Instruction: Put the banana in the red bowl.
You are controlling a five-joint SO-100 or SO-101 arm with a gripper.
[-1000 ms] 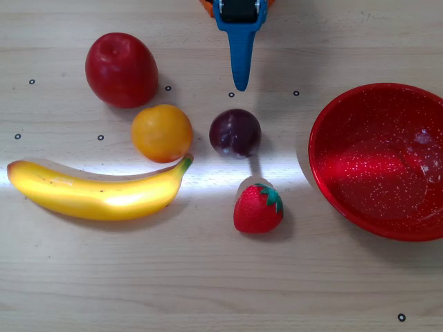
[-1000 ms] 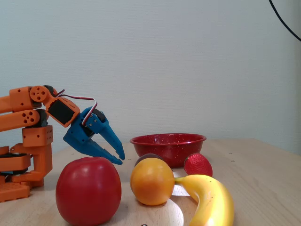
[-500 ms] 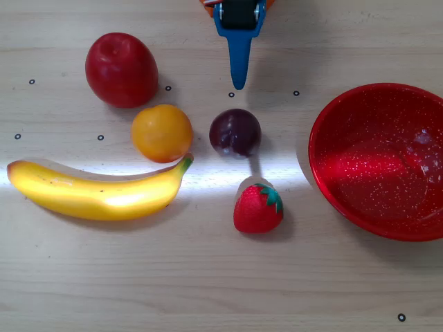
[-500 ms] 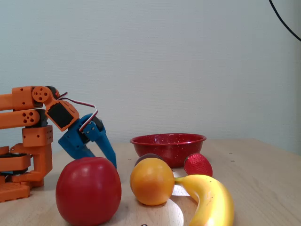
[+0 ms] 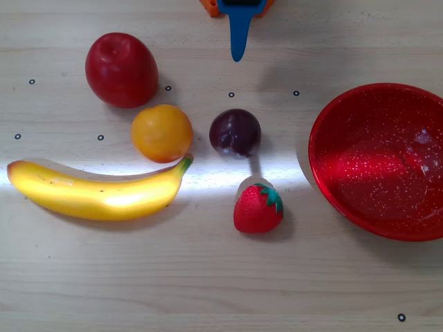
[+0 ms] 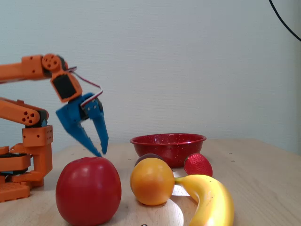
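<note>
- Fixed view: the claw (image 6: 100,151) hangs above the table (image 6: 263,169), jaws parted, empty.
- The banana (image 5: 97,193) lies well apart from it, the red bowl (image 5: 379,159) likewise.

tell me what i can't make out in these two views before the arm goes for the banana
- Red bowl: right side cut off by the overhead view's edge.
- Banana: far end runs out of the fixed view's bottom edge.
- Plum: mostly hidden behind the orange in the fixed view.
- Gripper: overhead view shows one blue sliver, rest cut off at the top.
- Bowl's inside: hidden by its rim in the fixed view.
</note>
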